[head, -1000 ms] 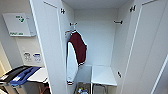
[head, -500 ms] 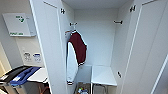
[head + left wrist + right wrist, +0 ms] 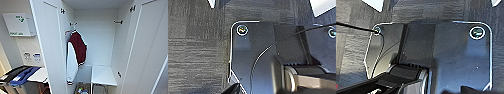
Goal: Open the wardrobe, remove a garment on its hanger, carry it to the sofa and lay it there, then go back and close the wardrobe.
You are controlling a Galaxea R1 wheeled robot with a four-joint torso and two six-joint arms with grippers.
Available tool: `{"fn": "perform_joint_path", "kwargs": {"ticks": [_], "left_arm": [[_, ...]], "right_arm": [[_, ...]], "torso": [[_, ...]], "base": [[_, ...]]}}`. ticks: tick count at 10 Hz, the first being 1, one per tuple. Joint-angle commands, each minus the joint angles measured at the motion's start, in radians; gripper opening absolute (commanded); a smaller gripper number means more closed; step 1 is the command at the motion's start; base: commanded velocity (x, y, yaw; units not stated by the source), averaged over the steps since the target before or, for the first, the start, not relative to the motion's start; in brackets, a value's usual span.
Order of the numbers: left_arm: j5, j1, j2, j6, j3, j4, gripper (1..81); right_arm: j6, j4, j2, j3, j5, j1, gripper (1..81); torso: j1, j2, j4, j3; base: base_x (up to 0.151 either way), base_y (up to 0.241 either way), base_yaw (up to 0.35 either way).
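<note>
**Wardrobe open, maroon jacket hanging inside**

Far left, head view: a white wall panel (image 3: 17, 24) with green markings is fixed to the wall, and below it sit two small wall plates (image 3: 32, 57). Beneath these, at the lower left corner, stands a row of bins with black, blue (image 3: 23, 74) and white lids.

Moving right: the wardrobe (image 3: 47, 50) stands with both doors swung wide. The left door (image 3: 48, 45) is angled toward the viewer; a dark hinge shows near its top. Just inside, close to the left wall, a maroon jacket (image 3: 78, 47) with white sleeves and striped cuffs hangs from a short bracket (image 3: 73, 24). One white sleeve drops low, its cuff ending near the bottom of the compartment. The hanger under the jacket is too blurred to make out. No dark coat can be seen on the rail position.

Centre: the back wall of the wardrobe is plain white. Low down, a white shelf (image 3: 103, 75) fills the right half of the interior; under and beside it lie small items, too unclear to name.

Right: a second dark bracket (image 3: 118, 22) sticks out from the right inner wall. The right door (image 3: 147, 50) stands open, a hinge near its top.

Wrist views: both look down on dark grey carpet (image 3: 195, 50) past the robot's own plates. Left gripper: opening cannot be told. Right gripper: same, cannot be told. Nothing is seen held by either.
</note>
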Motion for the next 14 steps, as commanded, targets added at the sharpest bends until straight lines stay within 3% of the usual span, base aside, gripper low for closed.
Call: {"fn": "perform_joint_path", "kwargs": {"ticks": [1,5,9,12,14], "left_arm": [[0.04,-0.072,-0.19,0.009,0.276,0.014,81.1],[0.038,-0.117,-0.459,-0.001,0.613,0.007,81.1],[-0.1,-0.131,-0.727,-0.031,0.862,0.001,81.1],[-0.184,-0.137,-0.899,-0.092,0.965,0.001,81.1],[-0.258,-0.169,-1.025,-0.166,0.991,0.002,81.1]], "right_arm": [[-0.002,0.004,-0.159,0.246,-0.08,0.088,81.1],[0.006,0.01,-0.383,0.515,-0.062,0.125,81.1],[0.025,0.015,-0.579,0.677,-0.027,0.174,81.1],[0.123,0.03,-0.763,0.78,0.087,0.208,81.1],[0.219,0.028,-0.915,0.873,0.15,0.251,81.1]], "torso": [[0.001,0.0,0.0,0.0],[0.001,0.0,0.0,0.0],[0.001,0.0,0.0,0.0],[0.001,0.0,0.0,0.0],[0.001,0.0,0.0,0.0]], "base": [[0.0,0.0,0.0],[0.0,0.0,0.0],[0.0,0.0,0.0],[0.0,0.0,0.0],[0.0,0.0,0.0]]}}
